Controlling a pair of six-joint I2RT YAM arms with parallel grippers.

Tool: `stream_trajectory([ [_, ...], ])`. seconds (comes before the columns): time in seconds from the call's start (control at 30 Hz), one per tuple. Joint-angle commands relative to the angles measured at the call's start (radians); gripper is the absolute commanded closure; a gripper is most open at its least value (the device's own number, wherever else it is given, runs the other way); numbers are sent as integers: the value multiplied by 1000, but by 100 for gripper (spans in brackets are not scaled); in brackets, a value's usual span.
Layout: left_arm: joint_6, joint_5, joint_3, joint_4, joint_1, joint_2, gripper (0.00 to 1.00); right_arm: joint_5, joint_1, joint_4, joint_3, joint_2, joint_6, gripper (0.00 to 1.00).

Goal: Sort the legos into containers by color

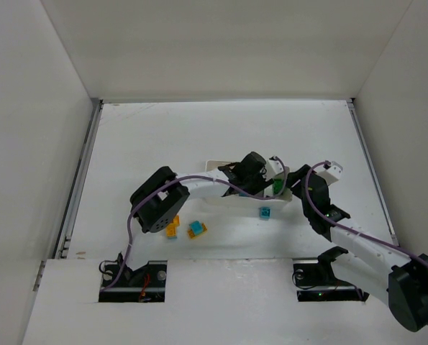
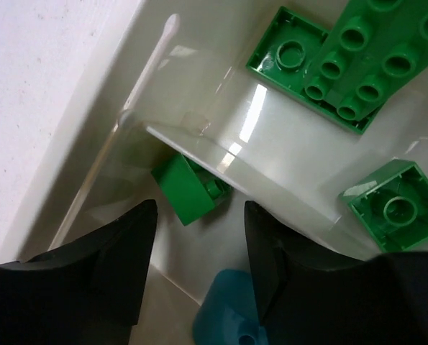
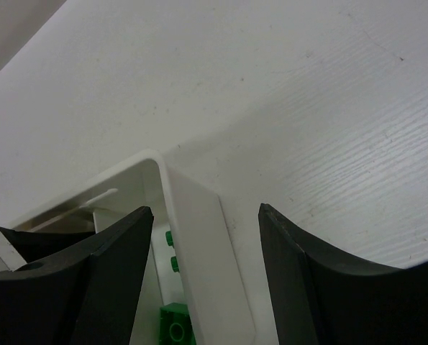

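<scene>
left gripper [image 2: 199,219] — wide, empty, above green legos [image 2: 343,61] in tray [image 2: 285,158] | right gripper [image 3: 205,215] — wide, tray corner wall between fingers [image 3: 106,287]

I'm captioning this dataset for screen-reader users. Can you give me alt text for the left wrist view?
The left gripper, open, hangs over a compartment of a white tray that holds several green bricks. Part of a cyan brick shows at the bottom edge of the view.
</scene>
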Motion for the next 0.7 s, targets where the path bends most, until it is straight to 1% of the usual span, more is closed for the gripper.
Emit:
stream_trajectory([
  [0.0, 14, 29, 9, 26, 16, 15, 57, -1, 7, 65, 19, -16, -10, 33],
  [0.1, 10, 23, 31, 15, 28, 27, 75, -1, 8, 65, 19, -17, -10, 33],
  [0.13, 8, 17, 32, 9, 33, 22, 80, -1, 8, 65, 19, -17, -10, 33],
  [0.2, 5, 9, 25, 1, 37, -7, 85, -1, 8, 65, 18, -17, -10, 33],
  [0.33, 0, -40, -18, 24, 42, -91, 89, -2, 14, 65, 21, -16, -10, 33],
  [0.53, -56, -56, -66, 55, 47, -220, 90, -5, 17, 68, 22, -12, -10, 33],
  [0.67, -82, -56, -77, 57, 48, -269, 90, -5, 19, 68, 21, -16, -10, 33],
])
